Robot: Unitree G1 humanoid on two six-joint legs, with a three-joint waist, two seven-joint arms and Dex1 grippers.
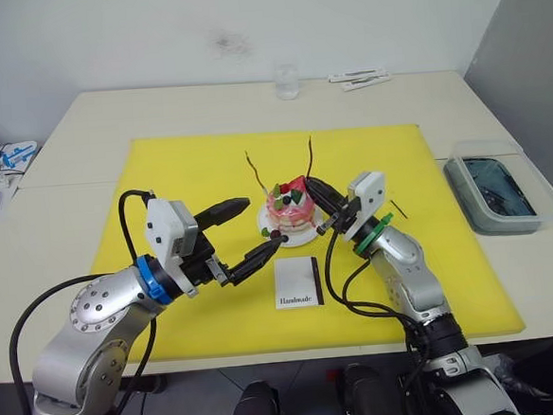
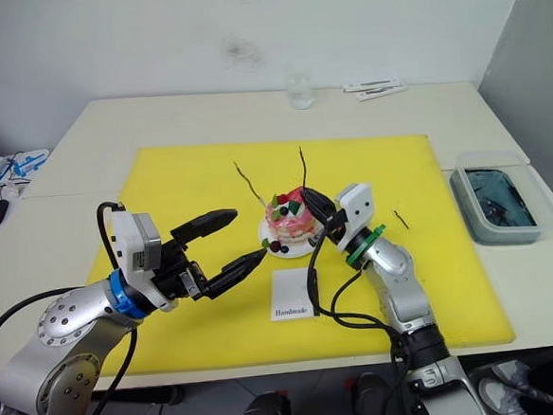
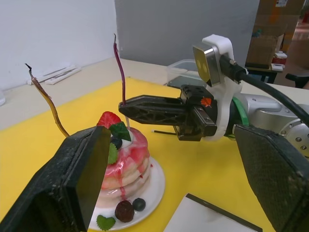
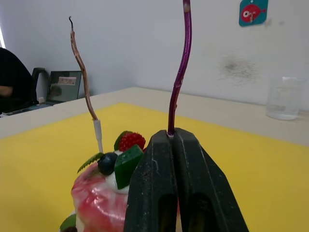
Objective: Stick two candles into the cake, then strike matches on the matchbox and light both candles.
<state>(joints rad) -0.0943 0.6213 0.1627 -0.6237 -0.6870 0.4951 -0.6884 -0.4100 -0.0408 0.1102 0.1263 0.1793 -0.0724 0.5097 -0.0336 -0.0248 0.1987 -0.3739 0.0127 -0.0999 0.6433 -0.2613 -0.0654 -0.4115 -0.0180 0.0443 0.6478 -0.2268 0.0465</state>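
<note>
From the left eye view, the pink cake [image 1: 291, 209] sat on its little white plate in the middle of the yellow mat [image 1: 179, 176] on the desk [image 1: 109, 115]. Two candles stood up out of it: the left candle [image 1: 258, 177] leaned a bit, and the right candle [image 1: 309, 158] rose near the strawberry. The right pincer [image 1: 317, 189] was pressed together on the bottom of the right candle, right at the top of the cake. The left pincer [image 1: 245, 234] was spread wide, just beside the plate, holding nothing. The white matchbox [image 1: 298, 283] lay flat on the mat, near the front of the cake. One short dark match [image 1: 399, 208] lay on the mat, off to the right of the right arm. A glass [image 1: 287, 81] stood at the far edge of the desk, and a clear tub [image 1: 496, 192] sat past the mat on the right.

From the left wrist view, the two wide-apart fingers [image 3: 72, 183] of the left pincer framed the cake (berries and a green leaf sat on the plate rim). The right pincer reached in from the other side, its tips closed at the foot of the purple-looking candle.

From the right wrist view, the two black fingers [image 4: 159, 188] were shut tight with the candle stem coming out from between them. The other candle stood in the cake by its pale end, apart from the pincer.
</note>
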